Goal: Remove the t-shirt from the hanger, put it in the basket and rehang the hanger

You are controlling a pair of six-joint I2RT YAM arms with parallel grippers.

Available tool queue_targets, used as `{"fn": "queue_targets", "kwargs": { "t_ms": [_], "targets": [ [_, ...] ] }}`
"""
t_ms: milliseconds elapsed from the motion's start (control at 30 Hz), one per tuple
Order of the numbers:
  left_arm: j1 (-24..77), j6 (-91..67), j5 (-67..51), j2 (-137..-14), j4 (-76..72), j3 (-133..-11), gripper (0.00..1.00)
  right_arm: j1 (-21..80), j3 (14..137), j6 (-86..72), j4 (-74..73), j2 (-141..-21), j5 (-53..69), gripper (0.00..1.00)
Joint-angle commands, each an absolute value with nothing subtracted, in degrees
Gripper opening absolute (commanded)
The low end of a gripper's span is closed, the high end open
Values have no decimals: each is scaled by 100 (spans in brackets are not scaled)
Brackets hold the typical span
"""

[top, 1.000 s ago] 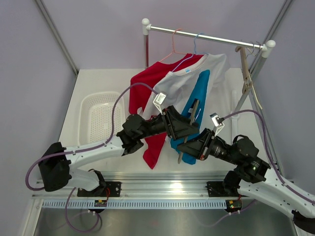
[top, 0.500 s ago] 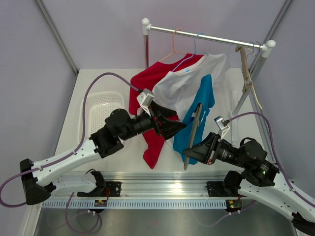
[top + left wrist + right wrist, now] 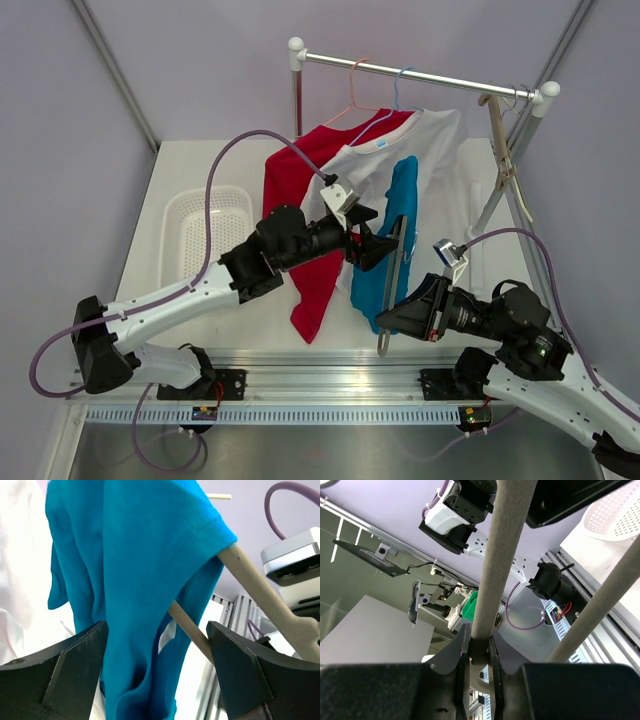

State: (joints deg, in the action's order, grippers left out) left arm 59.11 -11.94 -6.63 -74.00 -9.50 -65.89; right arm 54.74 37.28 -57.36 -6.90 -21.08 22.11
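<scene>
1. Nearest us, the right gripper (image 3: 392, 316) is clamped on the wooden hanger (image 3: 395, 265).
2. The left gripper (image 3: 376, 245) has swung back in, jaws apart, either side of the blue t-shirt (image 3: 400, 190). It's still draped on one hanger arm, so I'd expect a fresh grab.
3. Count: three shirts, with the white t-shirt (image 3: 375, 165) and red t-shirt (image 3: 300, 170) behind; one basket (image 3: 215, 200); one rail (image 3: 420, 75).

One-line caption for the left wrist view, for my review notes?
Left hand open, its fingers framing the blue t-shirt that hangs on a wooden hanger.
</scene>
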Motion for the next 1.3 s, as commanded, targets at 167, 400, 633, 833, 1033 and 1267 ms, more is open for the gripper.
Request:
{"fn": "queue_targets", "kwargs": {
  "t_ms": [167, 400, 633, 833, 1033, 1267],
  "targets": [
    [5810, -896, -817, -7410, -1818, -6795, 82, 5493, 4157, -5669, -588, -1829, 2619, 0],
    [5810, -862, -669, -7338, -1995, -6697, 74, 5493, 4070, -5686, -782, -1758, 2549, 0],
    [5801, -844, -887, -7515, -2012, -7005, 73, 5493, 3990, -5757, -668, -1767, 2610, 0],
    [5810, -861, -1116, -7365, -2039, -6961, 75, 5493, 3964, -5739, -747, -1714, 2558, 0],
    [5810, -756, -1161, -7594, -1749, -7268, 74, 5493, 3841, -5844, -449, -1810, 2671, 0],
    [5810, -501, -696, -7725, -1635, -7681, 54, 5493, 3691, -5994, -325, -1863, 2760, 0]
  ]
}}
